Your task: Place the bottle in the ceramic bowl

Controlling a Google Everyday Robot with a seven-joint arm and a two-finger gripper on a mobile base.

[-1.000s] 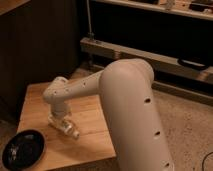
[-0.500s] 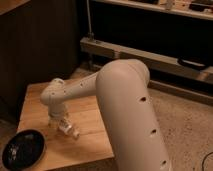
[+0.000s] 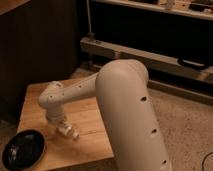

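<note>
White bottle at end effector, near ceramic bowl.

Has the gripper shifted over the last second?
Yes, slightly: the gripper has edged toward the near edge of the wooden table and toward the black ceramic bowl, which has stayed put.

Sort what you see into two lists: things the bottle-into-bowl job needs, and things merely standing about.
Belongs to the job:
- bottle, at the gripper, lying on the wooden table
- black ceramic bowl, at the table's front left corner

Just standing about:
- metal rack behind the table
- speckled floor
</note>
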